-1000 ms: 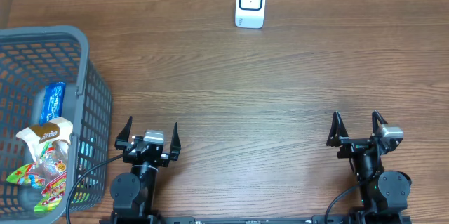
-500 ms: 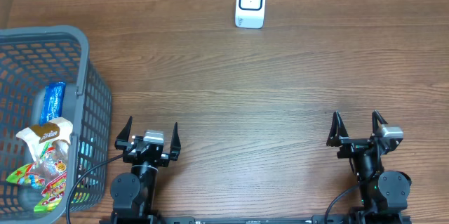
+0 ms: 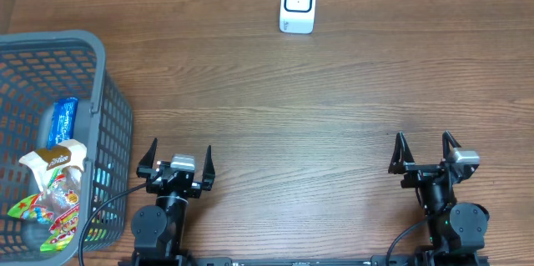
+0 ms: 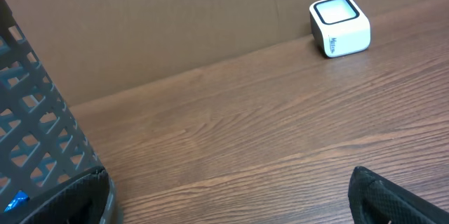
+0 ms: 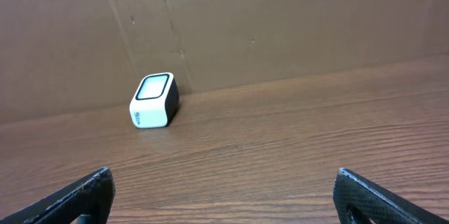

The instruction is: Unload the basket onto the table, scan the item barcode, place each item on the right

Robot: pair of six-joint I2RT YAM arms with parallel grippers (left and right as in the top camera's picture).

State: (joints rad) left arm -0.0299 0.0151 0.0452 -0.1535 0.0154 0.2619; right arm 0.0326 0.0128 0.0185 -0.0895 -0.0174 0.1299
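Note:
A white barcode scanner (image 3: 298, 4) with a pale, dark-rimmed window stands at the far middle of the wooden table; it also shows in the left wrist view (image 4: 339, 26) and the right wrist view (image 5: 154, 100). Several snack packets (image 3: 52, 191) lie inside the grey mesh basket (image 3: 107, 99) at the left. My left gripper (image 3: 176, 156) is held open above the table near the front edge, just right of the basket, with nothing between its fingers. My right gripper (image 3: 425, 148) is open at the front right, also holding nothing.
A brown cardboard wall (image 5: 280, 20) runs along the far edge behind the scanner. The basket wall (image 4: 35, 133) stands close to the left gripper's left finger. Bare wooden tabletop (image 3: 292, 116) lies between the grippers and the scanner.

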